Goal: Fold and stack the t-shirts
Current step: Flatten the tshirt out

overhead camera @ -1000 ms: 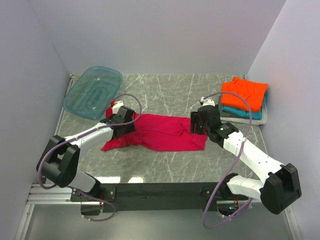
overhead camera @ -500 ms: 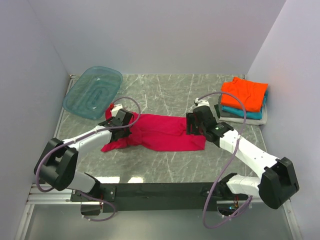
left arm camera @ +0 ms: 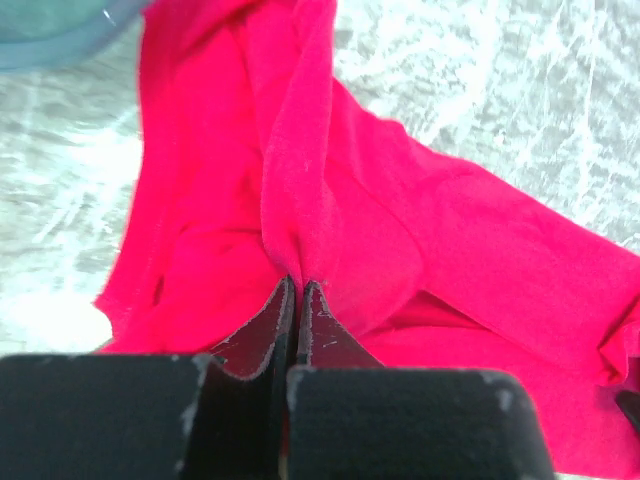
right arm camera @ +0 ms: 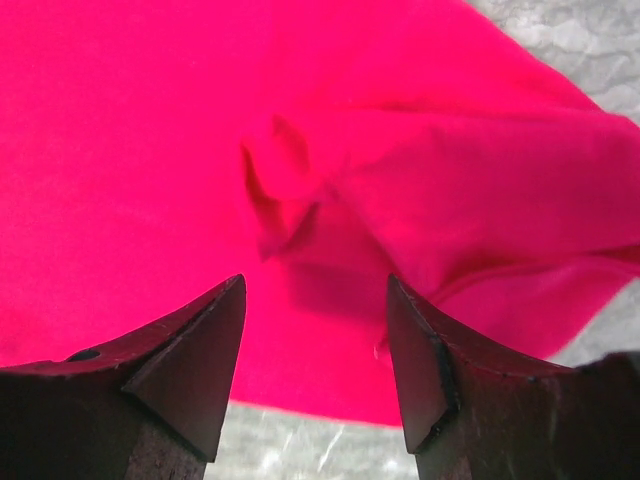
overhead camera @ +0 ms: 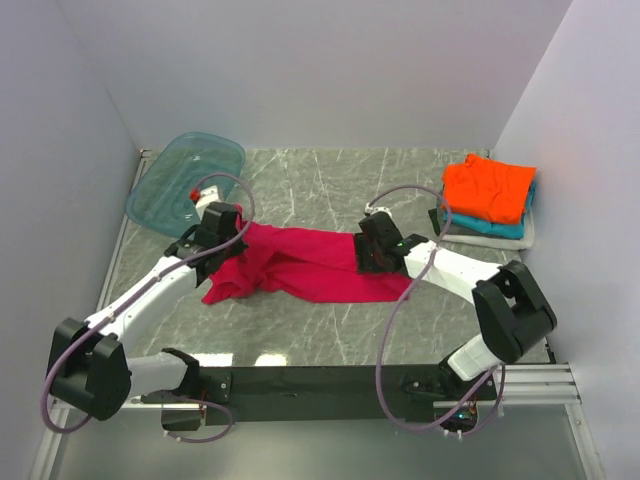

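The left gripper (left arm camera: 298,289) pinched a fold of the red shirt (overhead camera: 320,268) tight. The right gripper (right arm camera: 315,300) hung wide open over it.

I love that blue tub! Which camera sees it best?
The top camera: it shows the whole tub. The left wrist camera catches only a sliver; the right wrist camera, none.

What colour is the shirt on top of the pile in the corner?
The top shirt is bright orange; the top external view shows it best.
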